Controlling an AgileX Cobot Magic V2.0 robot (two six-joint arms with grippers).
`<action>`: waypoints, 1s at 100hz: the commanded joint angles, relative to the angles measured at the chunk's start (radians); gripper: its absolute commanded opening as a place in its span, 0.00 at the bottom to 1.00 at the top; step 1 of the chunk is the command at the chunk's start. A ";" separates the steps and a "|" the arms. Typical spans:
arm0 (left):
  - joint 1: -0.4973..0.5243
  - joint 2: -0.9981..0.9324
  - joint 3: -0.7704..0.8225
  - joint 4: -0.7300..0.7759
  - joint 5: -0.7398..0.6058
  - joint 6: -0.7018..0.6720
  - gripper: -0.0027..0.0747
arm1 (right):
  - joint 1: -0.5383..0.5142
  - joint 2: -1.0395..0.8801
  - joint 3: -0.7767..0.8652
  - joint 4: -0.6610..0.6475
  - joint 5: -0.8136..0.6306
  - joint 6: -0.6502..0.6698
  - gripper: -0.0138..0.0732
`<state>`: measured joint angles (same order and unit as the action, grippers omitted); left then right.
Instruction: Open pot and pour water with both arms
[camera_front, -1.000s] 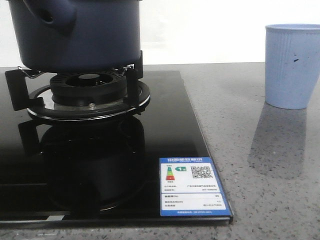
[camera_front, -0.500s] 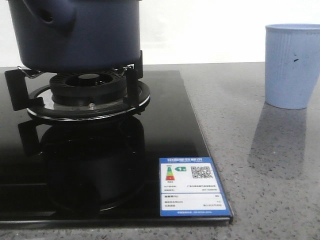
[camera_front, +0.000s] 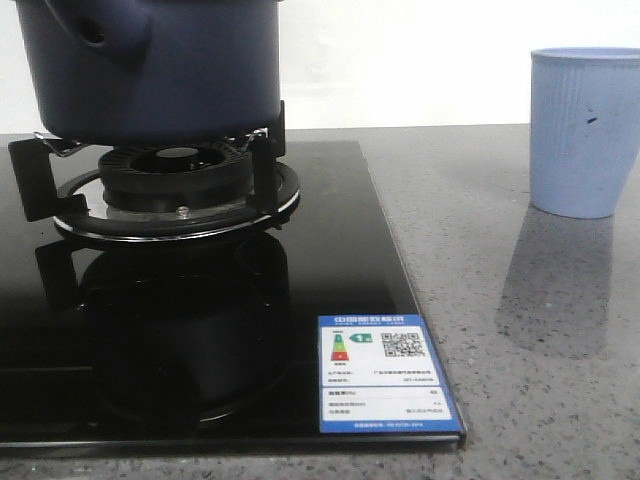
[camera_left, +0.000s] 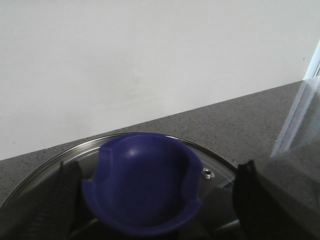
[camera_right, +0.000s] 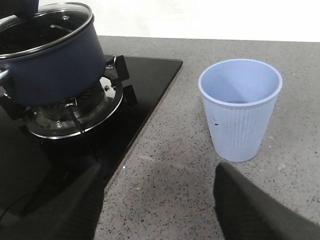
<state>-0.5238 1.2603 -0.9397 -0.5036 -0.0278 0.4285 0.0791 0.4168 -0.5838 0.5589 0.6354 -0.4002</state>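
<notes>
The pot sits lidded on the burner; only the left wrist view shows the left gripper spread around its knob.

- The pot, dark navy and matte, is sitting upright on the burner's black supports, its holed stubby handle facing the front camera.
- Its glass, steel-rimmed lid is lying closed on top, with a blue knob at its centre.

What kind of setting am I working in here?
Most likely a kitchen counter: a black glass gas hob with a burner under the pot, set in speckled grey stone worktop.
</notes>
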 joint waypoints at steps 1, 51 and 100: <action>-0.003 -0.005 -0.038 0.013 -0.073 0.001 0.76 | 0.001 0.017 -0.035 0.026 -0.056 -0.010 0.65; -0.003 0.002 -0.038 0.036 -0.118 0.001 0.50 | 0.001 0.017 -0.035 0.026 -0.040 -0.010 0.65; -0.003 -0.043 -0.038 0.036 -0.160 0.001 0.47 | 0.001 0.017 -0.015 -0.014 -0.048 -0.010 0.65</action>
<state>-0.5238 1.2788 -0.9397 -0.4717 -0.0592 0.4285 0.0791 0.4168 -0.5813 0.5534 0.6512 -0.4002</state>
